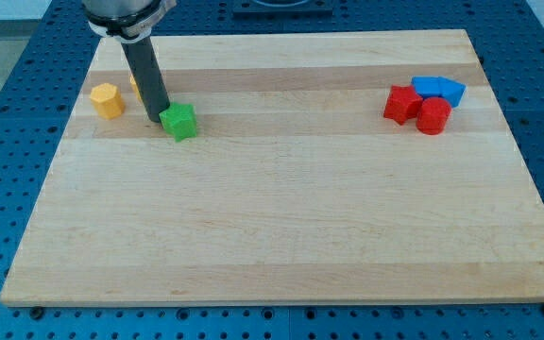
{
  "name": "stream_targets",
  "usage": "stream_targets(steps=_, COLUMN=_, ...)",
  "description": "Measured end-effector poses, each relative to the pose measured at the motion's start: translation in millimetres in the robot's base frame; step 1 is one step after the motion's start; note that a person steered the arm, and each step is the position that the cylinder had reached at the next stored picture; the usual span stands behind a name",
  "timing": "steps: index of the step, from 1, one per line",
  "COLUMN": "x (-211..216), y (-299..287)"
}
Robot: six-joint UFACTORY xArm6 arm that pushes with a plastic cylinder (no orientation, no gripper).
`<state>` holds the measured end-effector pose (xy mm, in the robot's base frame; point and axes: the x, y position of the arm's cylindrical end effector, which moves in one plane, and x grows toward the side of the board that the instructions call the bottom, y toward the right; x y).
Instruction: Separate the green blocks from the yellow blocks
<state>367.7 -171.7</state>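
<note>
1. Camera view shows the arm's dark rod coming down from the view's top left, with my tip (156, 120) resting on the wooden board (281, 236). The tool is a plain rod with nothing to open or close, and it grips nothing.
2. Just to the tip's right, touching it or very nearly so, sits the green block (179, 122), a star-like shape. Only this one green block shows.
3. Behind the rod, on its left side and slightly toward the view's top from the tip, a second yellow block (134, 87) peeks out as a thin sliver. Most of it is hidden by the rod, so its shape cannot be told, nor whether it touches the rod.
4. Farther to the tip's left, clearly apart from it, stands a yellow block (108, 100) with a hexagonal outline. The rod lies between this block and the green one.
5. Far to the tip's right, near the board's opposite edge, a tight cluster sits well apart from the tool: a red block (401, 104) of star-like shape, a red cylinder (433, 116) beside it toward the view's right, and two blue blocks side by side just behind both, toward the view's top.
6. Around the board lies a blue perforated table (8, 142).
</note>
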Motion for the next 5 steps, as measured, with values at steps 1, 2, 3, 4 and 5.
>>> stream_targets(steps=1, x=0, y=0)
stream_targets(steps=2, x=3, y=-25)
stream_targets(steps=3, x=9, y=-56)
stream_targets(steps=4, x=-23, y=-61)
stream_targets(steps=5, x=-51, y=-61)
